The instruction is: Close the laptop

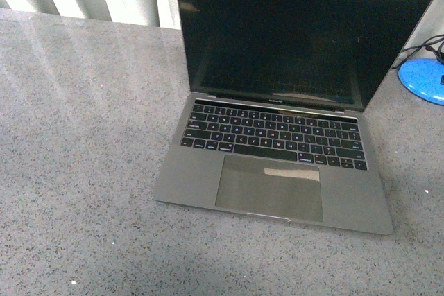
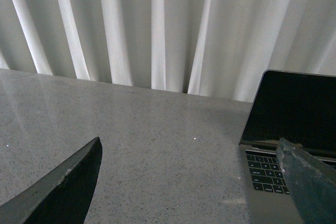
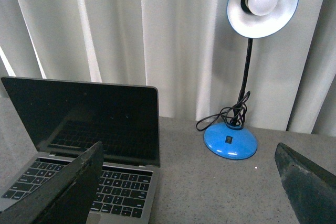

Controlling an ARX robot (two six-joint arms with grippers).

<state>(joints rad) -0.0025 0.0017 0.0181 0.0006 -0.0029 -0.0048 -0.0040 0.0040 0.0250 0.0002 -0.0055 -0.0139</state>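
The laptop (image 1: pixel 277 109) is a slim grey metal notebook standing open on the grey speckled table, its black screen upright and off, black keys and a large trackpad facing me. Neither arm shows in the front view. My left gripper (image 2: pixel 189 177) is open and empty, to the left of the laptop (image 2: pixel 286 124), with bare table between its fingers. My right gripper (image 3: pixel 189 177) is open and empty, to the right of the laptop (image 3: pixel 89 124), over the table between laptop and lamp.
A blue desk lamp (image 3: pixel 231 140) with a round base, black cord and white bulb stands on the table to the laptop's right; its base (image 1: pixel 423 77) shows in the front view. White curtains (image 2: pixel 157 30) hang behind the table's far edge.
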